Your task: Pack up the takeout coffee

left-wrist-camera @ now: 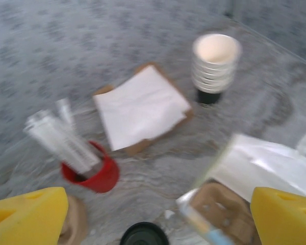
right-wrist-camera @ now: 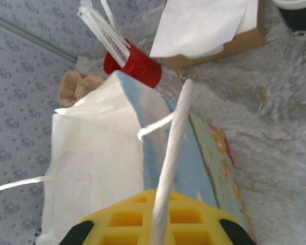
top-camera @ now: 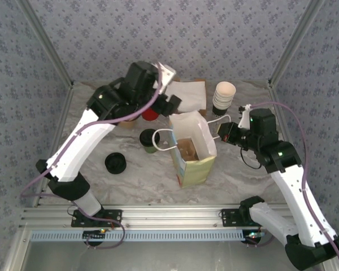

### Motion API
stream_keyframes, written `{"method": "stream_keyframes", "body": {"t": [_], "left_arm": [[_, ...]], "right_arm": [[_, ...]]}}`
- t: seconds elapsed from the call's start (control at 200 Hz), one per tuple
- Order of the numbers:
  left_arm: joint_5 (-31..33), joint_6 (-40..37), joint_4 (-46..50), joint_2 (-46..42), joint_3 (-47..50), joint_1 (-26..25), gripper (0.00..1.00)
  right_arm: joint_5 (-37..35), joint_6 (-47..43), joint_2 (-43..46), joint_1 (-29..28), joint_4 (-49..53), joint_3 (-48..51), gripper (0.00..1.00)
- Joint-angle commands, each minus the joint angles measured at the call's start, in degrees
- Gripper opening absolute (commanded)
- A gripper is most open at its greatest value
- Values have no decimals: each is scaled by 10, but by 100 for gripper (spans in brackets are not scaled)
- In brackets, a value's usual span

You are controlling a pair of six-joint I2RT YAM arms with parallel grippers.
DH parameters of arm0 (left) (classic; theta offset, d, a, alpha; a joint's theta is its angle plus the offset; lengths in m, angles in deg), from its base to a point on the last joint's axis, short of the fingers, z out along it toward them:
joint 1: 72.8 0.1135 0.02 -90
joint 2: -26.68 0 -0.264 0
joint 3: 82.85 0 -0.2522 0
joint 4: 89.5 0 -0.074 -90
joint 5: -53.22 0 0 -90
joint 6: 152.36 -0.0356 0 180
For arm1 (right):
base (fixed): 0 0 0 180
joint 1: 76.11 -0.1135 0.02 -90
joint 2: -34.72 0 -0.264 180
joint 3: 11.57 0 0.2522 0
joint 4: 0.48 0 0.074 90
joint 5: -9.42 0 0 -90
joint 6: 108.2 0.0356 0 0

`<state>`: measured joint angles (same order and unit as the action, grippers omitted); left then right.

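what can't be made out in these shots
Top view: red cup mostly hidden behind the left arm.
Left wrist view: blurred; black lid cut by the bottom edge.
Right wrist view: right claw tips cut by the bottom edge, where the bag handle enters.

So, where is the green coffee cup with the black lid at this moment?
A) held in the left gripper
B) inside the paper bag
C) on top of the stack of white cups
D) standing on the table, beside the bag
D: in the top view the green cup stands on the table just left of the open paper bag, and the left gripper is open and holds nothing.
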<state>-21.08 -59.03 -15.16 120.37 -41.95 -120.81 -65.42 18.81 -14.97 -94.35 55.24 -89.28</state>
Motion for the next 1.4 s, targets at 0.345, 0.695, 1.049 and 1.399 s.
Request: {"method": "stream_keyframes", "body": {"t": [0.345, 0.695, 1.049, 1.399], "left_arm": [[72, 181, -22, -99, 284, 71, 95], [9, 217, -66, -123, 413, 71, 99], [-38, 234, -123, -84, 471, 72, 97], [-33, 250, -145, -31, 481, 73, 92]], "right_arm": [[-57, 17, 13, 4, 32, -5, 24], [27, -70, -26, 32, 30, -2, 49], [63, -48, -47, 31, -6, 21, 41], [52, -30, -45, 27, -8, 32, 34]]}}
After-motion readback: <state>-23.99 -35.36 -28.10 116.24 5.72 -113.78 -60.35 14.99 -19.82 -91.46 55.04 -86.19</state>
